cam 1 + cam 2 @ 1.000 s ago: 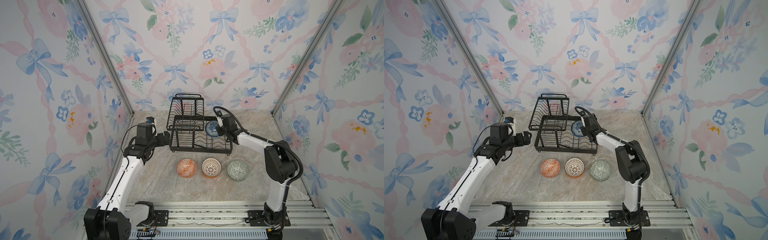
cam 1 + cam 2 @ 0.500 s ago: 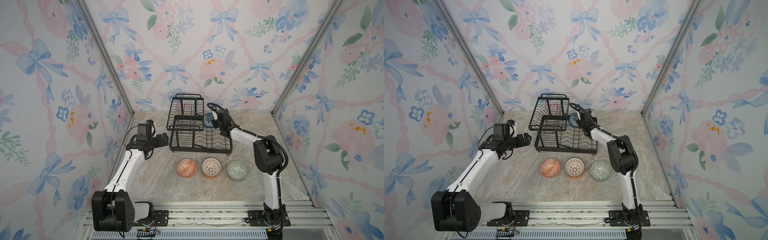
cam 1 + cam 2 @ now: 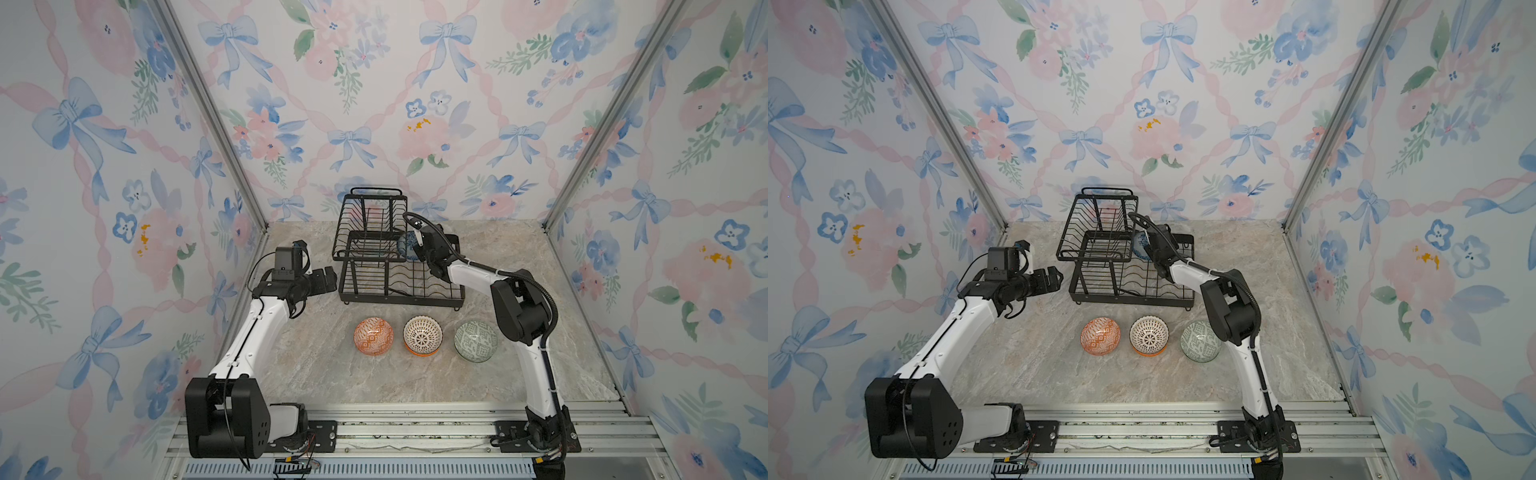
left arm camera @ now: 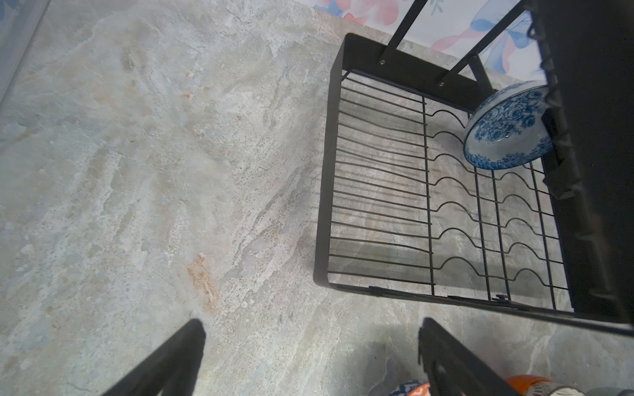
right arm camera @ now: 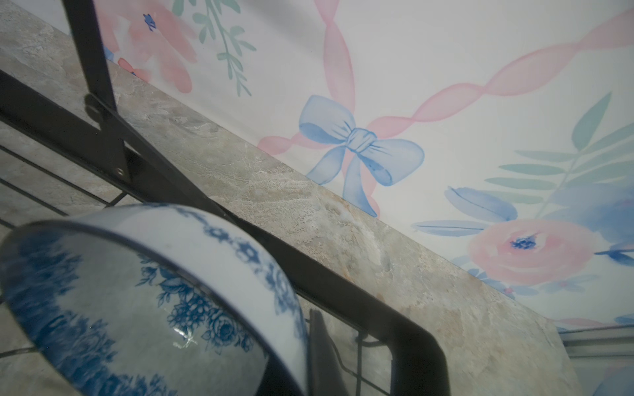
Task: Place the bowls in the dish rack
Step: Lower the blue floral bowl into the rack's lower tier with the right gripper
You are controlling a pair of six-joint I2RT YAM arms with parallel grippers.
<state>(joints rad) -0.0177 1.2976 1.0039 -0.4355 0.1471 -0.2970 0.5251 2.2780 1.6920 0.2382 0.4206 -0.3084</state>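
Right gripper (image 3: 417,248) fingers are pinched tight on the rim of the blue-white floral bowl (image 3: 405,245). It's tipped on edge, I'd guess so it drops into a slot of the dish rack (image 3: 415,286) right beneath them. Left gripper (image 3: 328,277) fingers are spread wide and empty, just off the rack's end. The orange-white bowl (image 3: 373,336), lattice bowl (image 3: 422,333) and grey-green bowl (image 3: 476,340) sit on the table, well away from both.

Glossy glazed blue-white bowl (image 4: 507,127), matt black metal wire dish rack (image 4: 325,192), smooth stone-look tabletop (image 4: 137,171)

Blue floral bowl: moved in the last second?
Yes. The blue floral bowl shifted left and rearward, judged against the stationary dish rack.
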